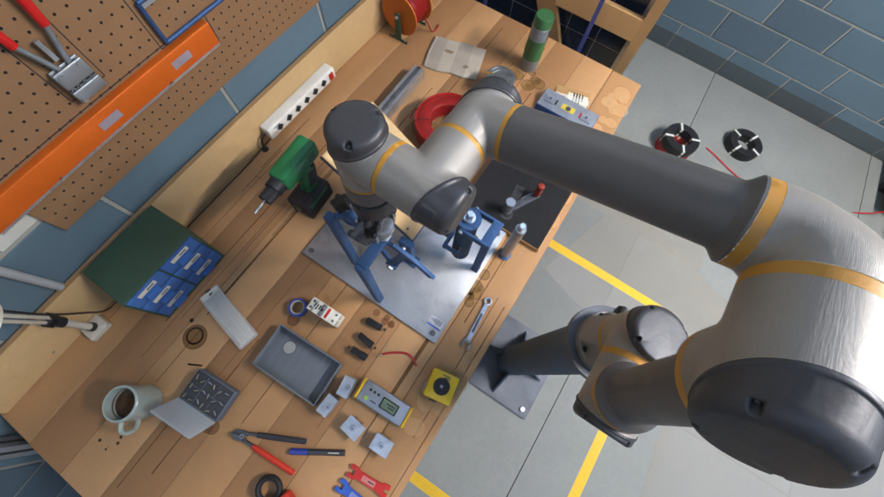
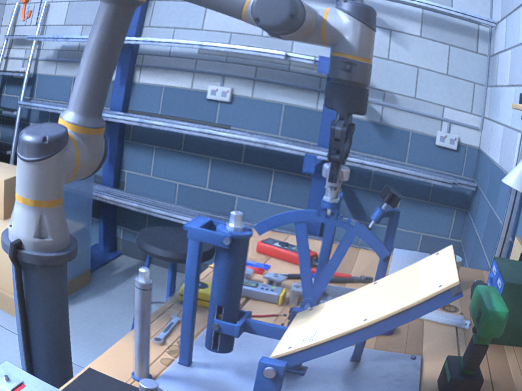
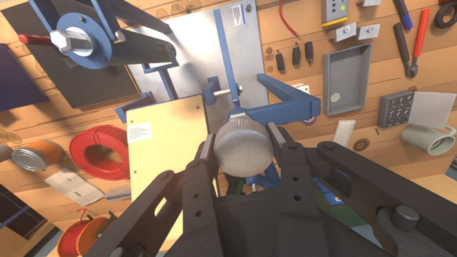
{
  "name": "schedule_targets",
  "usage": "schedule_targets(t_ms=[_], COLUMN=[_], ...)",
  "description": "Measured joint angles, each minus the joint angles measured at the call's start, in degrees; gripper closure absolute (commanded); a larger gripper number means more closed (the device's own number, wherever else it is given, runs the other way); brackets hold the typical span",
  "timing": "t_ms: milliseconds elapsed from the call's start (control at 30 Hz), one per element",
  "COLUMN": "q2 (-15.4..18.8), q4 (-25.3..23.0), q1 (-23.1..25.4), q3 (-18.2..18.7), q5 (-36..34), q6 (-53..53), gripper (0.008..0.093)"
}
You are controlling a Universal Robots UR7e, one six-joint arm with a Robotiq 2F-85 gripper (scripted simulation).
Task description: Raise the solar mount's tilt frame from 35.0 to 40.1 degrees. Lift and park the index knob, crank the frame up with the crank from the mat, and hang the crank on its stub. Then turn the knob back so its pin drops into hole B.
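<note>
The index knob (image 3: 243, 151), a knurled silver cylinder, stands atop the blue sector arc (image 2: 320, 223) of the solar mount, and my gripper (image 3: 243, 140) is closed on it from above with a finger pad on each side. The tan tilt frame (image 2: 372, 303) slopes up to the right beneath the arc. The crank (image 1: 522, 198), with its red grip, lies on the dark mat (image 1: 525, 201) at the bench edge. The hex drive (image 3: 68, 40) tops the blue screw column (image 2: 225, 283), and a grey stub post (image 2: 142, 318) stands beside the base plate.
A grey tray (image 1: 297, 363) sits on the bench in front of the mount, among small parts and pliers. A green drill (image 1: 297, 176) stands behind the mount, a red wire coil (image 1: 433, 114) behind the arm. A wrench (image 1: 477, 321) lies by the plate.
</note>
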Motion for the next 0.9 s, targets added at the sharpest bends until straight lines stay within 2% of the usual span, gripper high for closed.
schedule_targets(t_ms=[100,900], q2=[0.0,0.22], q4=[0.0,0.62], q1=[0.0,0.0], q3=[0.0,-0.4], q5=[0.0,0.0], q6=[0.0,-0.4], gripper=[0.0934,0.0934])
